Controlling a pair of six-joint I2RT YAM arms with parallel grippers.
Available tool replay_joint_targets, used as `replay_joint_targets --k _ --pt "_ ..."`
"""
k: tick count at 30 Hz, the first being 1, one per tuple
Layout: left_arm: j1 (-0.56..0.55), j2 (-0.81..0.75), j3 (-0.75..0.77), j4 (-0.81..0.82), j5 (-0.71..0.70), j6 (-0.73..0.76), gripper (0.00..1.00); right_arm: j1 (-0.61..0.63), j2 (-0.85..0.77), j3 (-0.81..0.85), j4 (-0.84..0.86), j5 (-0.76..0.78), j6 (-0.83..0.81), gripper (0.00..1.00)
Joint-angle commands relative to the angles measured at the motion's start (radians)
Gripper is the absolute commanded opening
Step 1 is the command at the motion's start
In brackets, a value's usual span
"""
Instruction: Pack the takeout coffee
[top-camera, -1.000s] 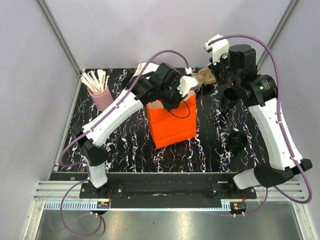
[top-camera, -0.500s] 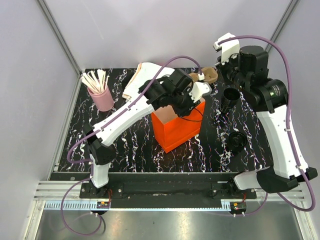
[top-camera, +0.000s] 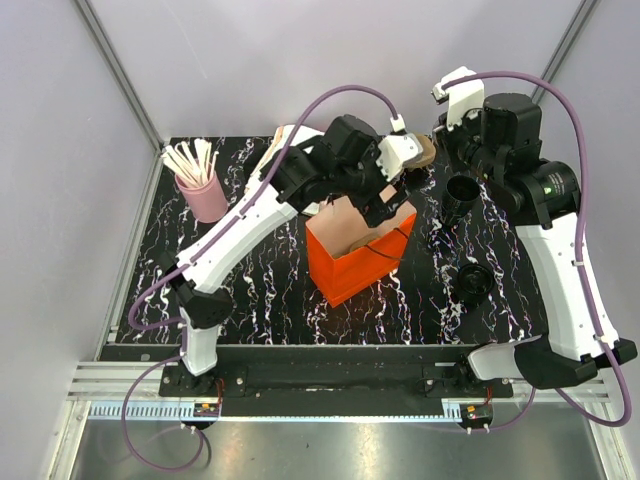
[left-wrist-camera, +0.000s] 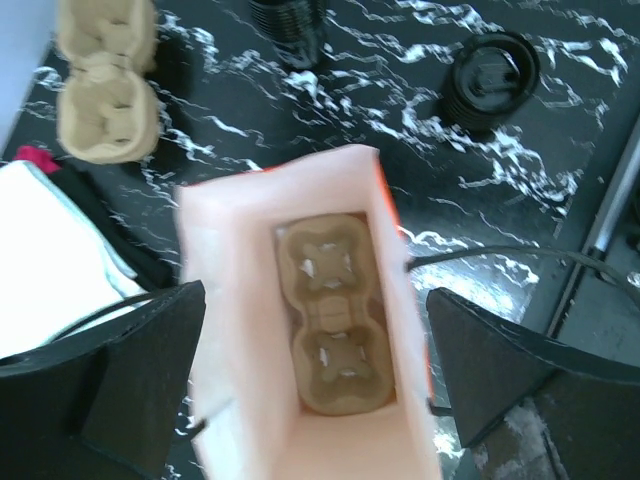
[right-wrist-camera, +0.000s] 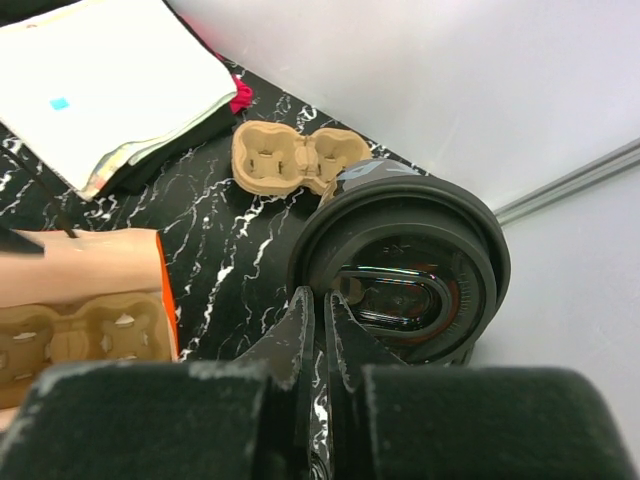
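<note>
The takeout coffee (right-wrist-camera: 420, 275), a black lidded cup, hangs at the right of the table (top-camera: 458, 205) with my right gripper (right-wrist-camera: 322, 305) shut on the left rim of its lid. An orange paper bag (top-camera: 352, 268) stands open at the middle. My left gripper (left-wrist-camera: 315, 292) hovers over its mouth, jaws wide open, one finger (left-wrist-camera: 140, 370) on each side and nothing between them. A brown two-hollow cardboard tray (left-wrist-camera: 330, 320) lies flat on the bag's bottom.
A second black lidded cup (top-camera: 473, 281) stands near the right arm. Another cardboard tray (right-wrist-camera: 295, 160) lies at the back, beside a white pad (right-wrist-camera: 100, 70). The pink cup of wooden stirrers (top-camera: 199, 188) is at the far left.
My left gripper went from shut inside the bag to wide open above it, leaving the tray in the bag. The bag shifted right and turned. The right arm rose slightly.
</note>
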Motion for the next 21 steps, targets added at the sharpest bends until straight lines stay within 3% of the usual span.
replay_joint_targets --k 1,13,21 --pt "0.056 -0.058 0.055 0.063 -0.034 -0.011 0.99 -0.006 -0.020 0.011 -0.033 -0.071 0.043 0.00" --pt "0.293 -0.153 0.019 0.082 -0.065 -0.026 0.99 -0.004 -0.024 0.048 -0.178 -0.405 0.085 0.00" --pt "0.314 -0.167 0.013 0.085 -0.077 -0.021 0.99 -0.004 0.011 0.070 -0.257 -0.620 0.109 0.00"
